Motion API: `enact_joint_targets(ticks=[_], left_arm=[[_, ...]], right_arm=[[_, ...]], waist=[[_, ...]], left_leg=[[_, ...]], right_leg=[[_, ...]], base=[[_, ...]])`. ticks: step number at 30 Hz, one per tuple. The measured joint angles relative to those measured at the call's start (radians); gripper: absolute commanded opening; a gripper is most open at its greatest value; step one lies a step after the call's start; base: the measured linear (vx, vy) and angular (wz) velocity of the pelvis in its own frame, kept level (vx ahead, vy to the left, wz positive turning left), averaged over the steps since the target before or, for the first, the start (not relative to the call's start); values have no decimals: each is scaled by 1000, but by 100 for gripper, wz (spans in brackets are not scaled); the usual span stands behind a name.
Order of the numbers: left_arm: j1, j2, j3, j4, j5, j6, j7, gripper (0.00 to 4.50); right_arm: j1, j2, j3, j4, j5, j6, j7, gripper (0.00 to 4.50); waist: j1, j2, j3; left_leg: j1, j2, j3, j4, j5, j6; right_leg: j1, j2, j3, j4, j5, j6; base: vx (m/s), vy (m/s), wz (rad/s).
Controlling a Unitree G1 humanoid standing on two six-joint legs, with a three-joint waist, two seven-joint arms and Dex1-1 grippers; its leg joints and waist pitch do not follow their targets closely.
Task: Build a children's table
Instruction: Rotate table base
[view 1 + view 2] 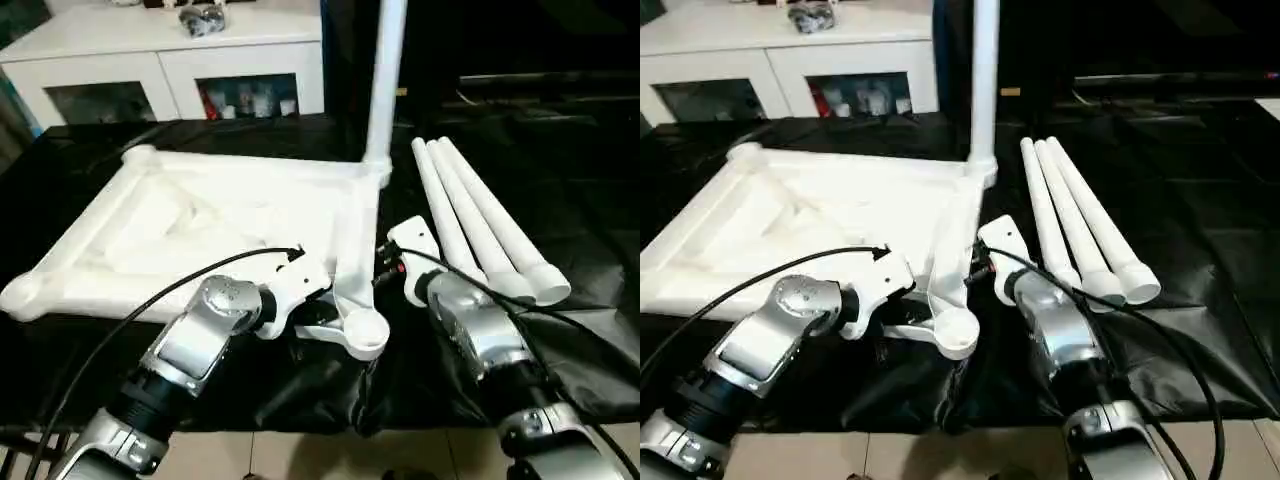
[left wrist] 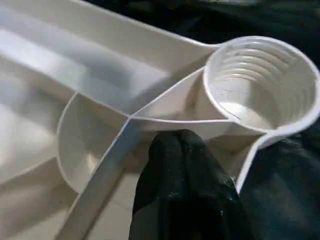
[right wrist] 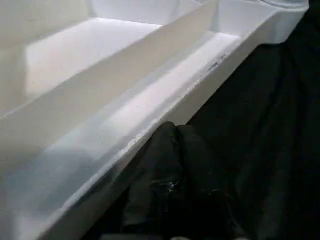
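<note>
The children's table top (image 1: 200, 225) lies upside down on black cloth, ribs facing up. One white leg (image 1: 385, 80) stands upright in its far right corner socket. Three loose legs (image 1: 480, 225) lie side by side to the right of the top. My left gripper (image 2: 181, 150) is shut and empty, its tips resting over a rib just beside the empty near right corner socket (image 2: 260, 65). My right gripper (image 3: 175, 137) is also shut and empty, against the outer rim (image 3: 165, 105) of the top's right side. Both silver forearms (image 1: 200, 340) reach in from the near edge.
A white cabinet (image 1: 160, 60) with glass doors stands behind the work surface, a dark object (image 1: 203, 17) on top. The black cloth (image 1: 560, 200) covers the whole surface and hangs over the near edge above a tiled floor (image 1: 330, 455).
</note>
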Motion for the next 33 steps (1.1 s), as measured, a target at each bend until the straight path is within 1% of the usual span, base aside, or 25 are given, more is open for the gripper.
enact_joint_targets(ticks=[5, 8, 10, 13, 14, 17, 18, 20, 21, 22, 24, 25, 26, 27, 28, 30, 32, 33], left_arm=[[-6, -1, 1, 8, 0, -2, -8, 0], [-23, -22, 1, 45, 2, -27, 16, 0], [-36, -40, 1, 81, 9, -61, 57, 0], [-45, -47, 3, 121, 28, -123, 110, 0], [-50, -47, 9, 144, 41, -174, 138, 0], [-63, -43, 49, 159, 43, -264, 166, 0], [-63, -46, 66, 152, 35, -285, 168, 0], [-60, -44, 110, 115, 2, -310, 168, 0], [-55, -46, 134, 91, -23, -308, 165, 0], [-40, -46, 162, 58, -57, -306, 162, 33], [-12, -45, 195, 12, -101, -298, 154, 41], [3, -43, 204, -5, -116, -295, 153, 41], [20, -48, 217, -25, -131, -283, 157, 41], [43, -54, 236, -53, -147, -280, 166, 46], [62, -69, 263, -73, -159, -284, 199, 72], [80, -110, 324, -92, -175, -312, 275, 81], [97, -155, 380, -132, -191, -317, 361, 81], [109, -177, 399, -157, -196, -313, 398, 99]], right_arm=[[-88, 13, 0, 159, -1, -76, 32, 2], [-129, 15, -1, 225, -6, -103, 23, 2], [-149, 22, -9, 243, -9, -111, 5, 2], [-155, 25, -10, 247, -13, -140, -14, 2], [-159, 21, -20, 247, -12, -148, -25, 2], [-164, 17, -49, 225, 10, -151, -33, 2], [-158, 11, -61, 199, 22, -148, -37, 2], [-133, -13, -90, 110, 35, -141, -47, 2], [-113, -24, -106, 49, 44, -120, -47, 18], [-84, -34, -125, -25, 61, -95, -50, 36], [-36, -43, -150, -137, 73, -56, -67, 39], [-17, -48, -159, -175, 76, -47, -72, 48], [13, -55, -168, -236, 79, -13, -77, 48], [47, -55, -174, -301, 86, 4, -78, 62], [88, -53, -184, -376, 97, 42, -91, 76], [135, -30, -218, -458, 103, 87, -139, 92], [159, -1, -266, -519, 123, 139, -201, 92], [164, 10, -291, -544, 138, 166, -227, 117]], waist=[[-2, 0, 0], [4, -1, 0], [5, -2, 1], [8, -3, 1], [9, -4, 2], [19, -6, 3], [22, -6, 3], [36, -6, 3], [42, -6, 3], [47, -6, 3], [51, -7, 3], [51, -7, 3], [51, -6, 3], [51, -7, 3], [51, -7, 3], [50, -8, 3], [45, -8, 3], [44, -8, 3]], left_leg=[[-3, 0, 0, 1, 0, 0], [-4, 0, 0, 2, 0, 0], [-5, 0, 0, 3, 0, 0], [-5, 0, 0, 3, 0, 0], [-5, 1, 0, 3, 0, 0], [-6, 1, 0, 3, 0, 1], [-7, 1, 0, 3, 0, 1], [-7, 1, 1, 5, 0, 1], [-7, 1, 1, 5, 0, 1], [-7, 1, 1, 5, 0, 1], [-7, 1, 2, 4, 0, 1], [-7, 1, 2, 4, 0, 1], [-7, 1, 2, 4, 0, 1], [-7, 1, 2, 4, 0, 1], [-6, 1, 2, 4, 0, 1], [-6, 1, 2, 4, 0, 1], [-5, 1, 2, 3, 0, 0], [-5, 1, 2, 3, 0, 0]], right_leg=[[-3, 0, 0, 1, 0, -1], [-3, 0, 0, 2, 1, -1], [-3, 0, 0, 2, 1, -1], [-4, 0, 0, 2, 1, -1], [-4, 0, 0, 3, 1, -1], [-5, 0, -1, 3, 1, -1], [-5, 0, -1, 3, 1, -1], [-5, 0, -1, 3, 1, -1], [-5, -1, 0, 2, 1, -1], [-5, -1, 0, 2, 0, -1], [-5, -1, 0, 2, 0, -1], [-5, -1, 0, 2, 0, -1], [-6, -1, 0, 2, 0, -1], [-5, 0, 0, 3, 0, 0], [-5, 0, 0, 3, 0, 0], [-5, 0, 0, 3, 0, 0], [-5, 0, 0, 3, -2, 4], [-5, 0, 0, 2, -3, 5]], base=[[0, 0, 0], [0, 0, 0], [0, 0, 0], [0, 0, 0], [0, 0, 0], [0, 0, 0], [0, 0, 0], [0, 0, 0], [0, 0, 0], [0, 0, 0], [0, 0, 0], [0, 0, 0], [0, 0, 0], [0, 0, 0], [0, 0, 0], [0, 0, 0], [0, 0, 0], [0, 0, 0]])
